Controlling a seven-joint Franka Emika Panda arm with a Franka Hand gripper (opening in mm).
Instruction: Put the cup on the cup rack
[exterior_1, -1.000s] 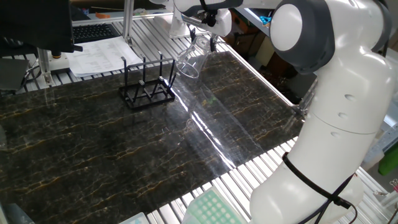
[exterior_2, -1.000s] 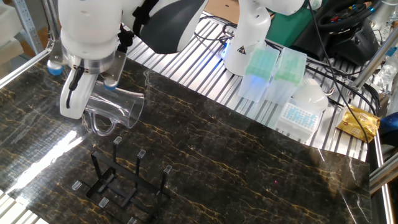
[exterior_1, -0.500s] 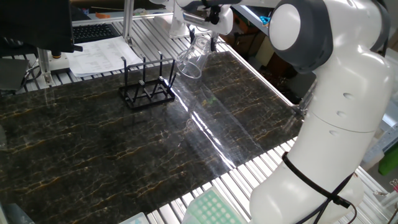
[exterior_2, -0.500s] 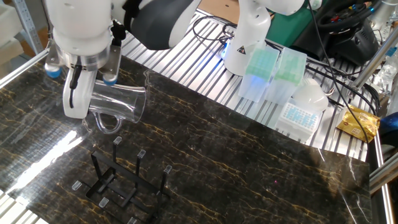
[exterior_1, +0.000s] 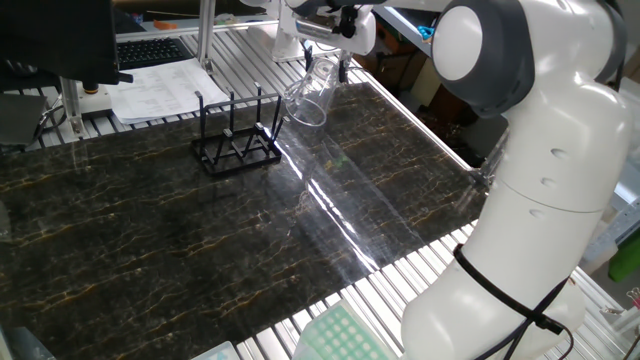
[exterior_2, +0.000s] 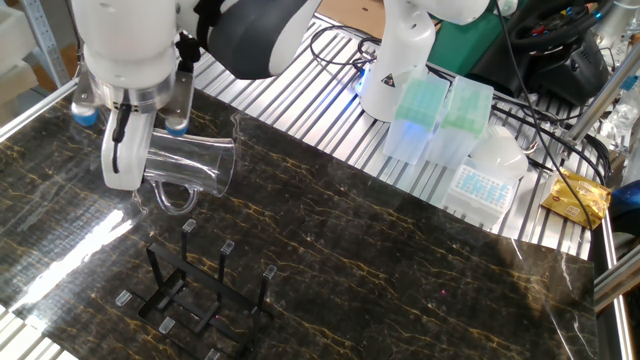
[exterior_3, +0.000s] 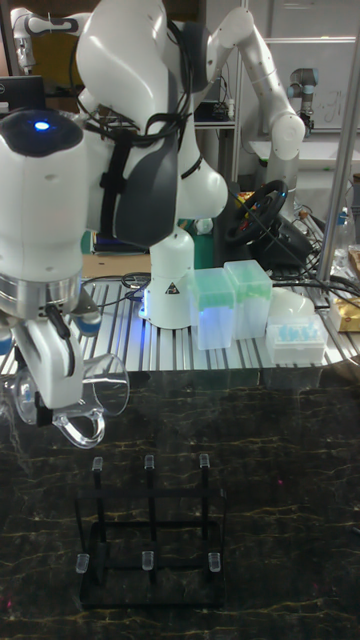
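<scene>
Above the far edge of the dark marble-patterned tabletop (exterior_1: 150, 250), the gripper (exterior_2: 135, 135) hangs with its fingers clamped on the clear glass cup (exterior_2: 190, 170), which is well clear of the surface. From where I stand, the cup lies on its side in the grasp: its long axis runs roughly level, its thick base sits between the fingers, its open mouth points away from them, and its handle sticks out sideways toward the rack, as the tall fixed view shows (exterior_3: 85, 405).

The black wire cup rack (exterior_2: 195, 290) stands on the tabletop, below the cup and off to one side of it; its thin pegs slant up and outward to two sides, and none of them touches the glass. In one fixed view the rack (exterior_1: 235, 140) sits near the tabletop's far edge, with the cup (exterior_1: 310, 95) raised just beyond it.

That is what the next move hinges on, I'd say: the pegs stand at a slant while the cup's axis lies nearly horizontal, so the mouth would have to be tipped downward and brought over a peg before lowering. The cup is not yet on the rack.
</scene>
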